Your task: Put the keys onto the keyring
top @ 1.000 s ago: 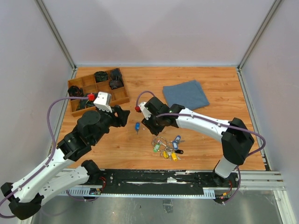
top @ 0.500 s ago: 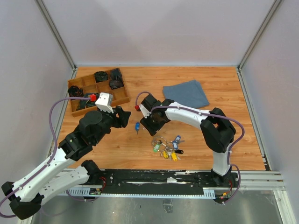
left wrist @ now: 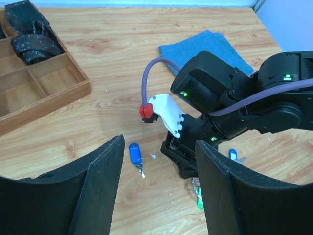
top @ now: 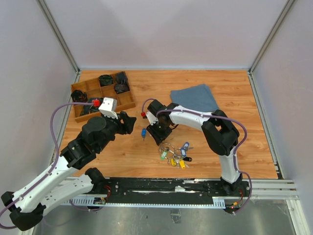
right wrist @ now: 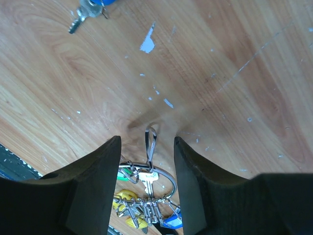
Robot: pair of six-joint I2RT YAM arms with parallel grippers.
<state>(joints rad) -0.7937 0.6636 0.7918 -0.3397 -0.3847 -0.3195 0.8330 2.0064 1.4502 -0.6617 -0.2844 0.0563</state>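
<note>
One key with a bright blue head (top: pixel 144 132) lies alone on the wood, also seen in the left wrist view (left wrist: pixel 135 153) and at the top edge of the right wrist view (right wrist: pixel 89 7). The keyring (top: pixel 168 148) lies nearer the front with a bunch of yellow, green and blue-headed keys (right wrist: pixel 146 203). A second blue-headed key (left wrist: pixel 233 155) lies at its right. My right gripper (right wrist: pixel 146 144) is open, low over the table, its fingers either side of a thin wire loop (right wrist: pixel 150 139) on the ring. My left gripper (left wrist: pixel 159 196) hangs open and empty to the left of the lone key.
A wooden compartment tray (top: pixel 128 104) with dark parts stands at the back left. A folded blue cloth (top: pixel 194 98) lies at the back right. The right arm's body (left wrist: pixel 230 103) fills the space behind the keyring. The black rail (top: pixel 161 186) runs along the table's front edge.
The right arm's elbow has folded in to the left, while its gripper stayed over the keyring and its jaws widened. The left arm has barely moved.
</note>
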